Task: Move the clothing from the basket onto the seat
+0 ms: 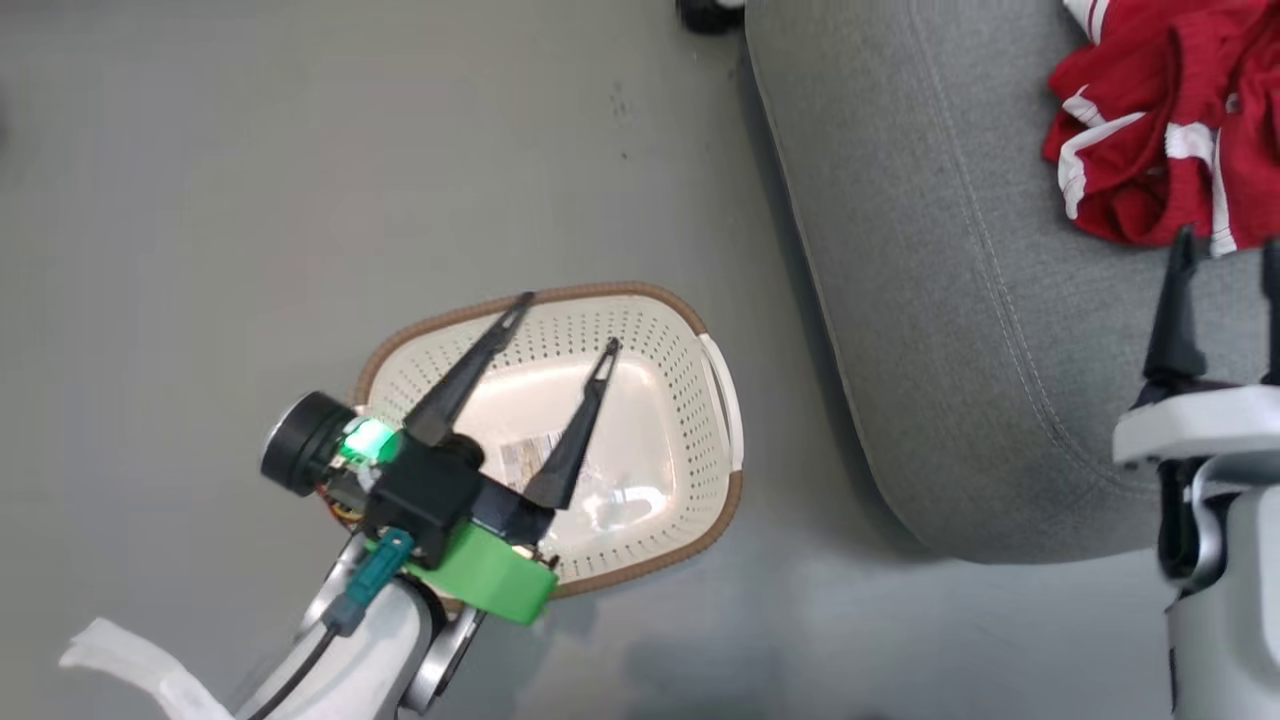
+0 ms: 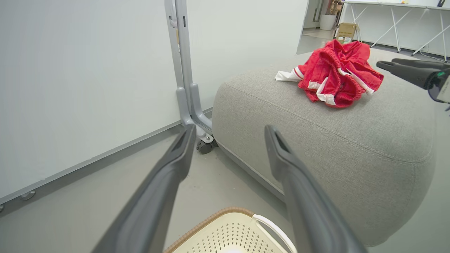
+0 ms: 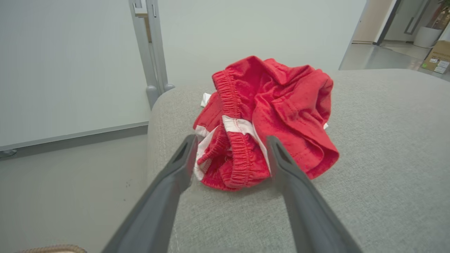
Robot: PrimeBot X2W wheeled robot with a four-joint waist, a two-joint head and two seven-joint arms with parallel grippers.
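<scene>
The clothing (image 1: 1170,120), a crumpled red heap with white trim, lies on the grey seat (image 1: 950,300) at the upper right. My right gripper (image 1: 1228,245) stands open just in front of the heap; in the right wrist view its fingertips (image 3: 191,142) flank the near edge of the clothing (image 3: 274,116) without pinching it. The cream basket (image 1: 690,400) with its brown rim sits on the floor left of the seat, holding just a paper label (image 1: 530,455). My left gripper (image 1: 565,320) hovers open above the basket, with nothing between its fingers.
A white partition on a grey wheeled stand (image 2: 190,88) rises behind the seat's (image 2: 334,140) corner, its castor (image 2: 204,147) close to the cushion. A cardboard box (image 2: 346,32) and white tables stand far behind. Grey floor (image 1: 300,200) stretches left of the basket.
</scene>
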